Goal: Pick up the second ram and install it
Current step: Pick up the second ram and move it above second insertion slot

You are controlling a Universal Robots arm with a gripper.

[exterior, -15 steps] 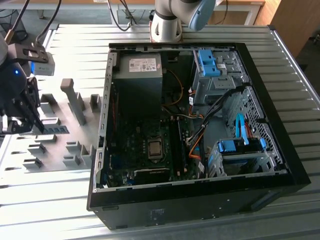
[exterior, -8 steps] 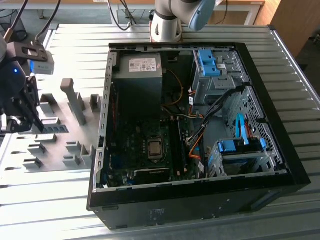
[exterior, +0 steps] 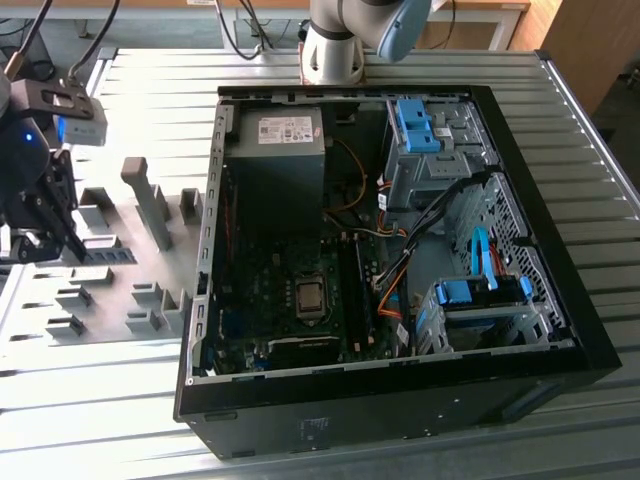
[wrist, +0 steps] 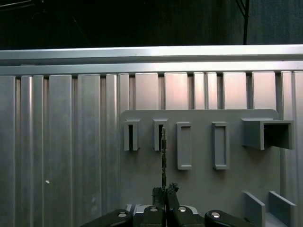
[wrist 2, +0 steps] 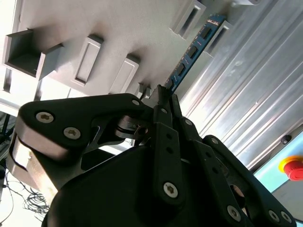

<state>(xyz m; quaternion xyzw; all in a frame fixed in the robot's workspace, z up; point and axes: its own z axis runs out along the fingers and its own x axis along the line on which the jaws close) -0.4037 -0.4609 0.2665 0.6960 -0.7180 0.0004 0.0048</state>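
Note:
The second ram is a thin blue board with black chips, reaching out from my fingertips toward a slotted block of the grey fixture plate. My gripper is shut on its near end. In the first wrist view the ram appears edge-on, running from the gripper up to a slot block. I cannot tell whether its far end still sits in that slot. In the exterior view the gripper is at the far left over the fixture plate, with the ram lying roughly level beside it.
An open black computer case lies on the ribbed metal table, with a green motherboard and long black slots inside. A tall grey block stands on the fixture plate. The arm's base is behind the case. A red stop button is nearby.

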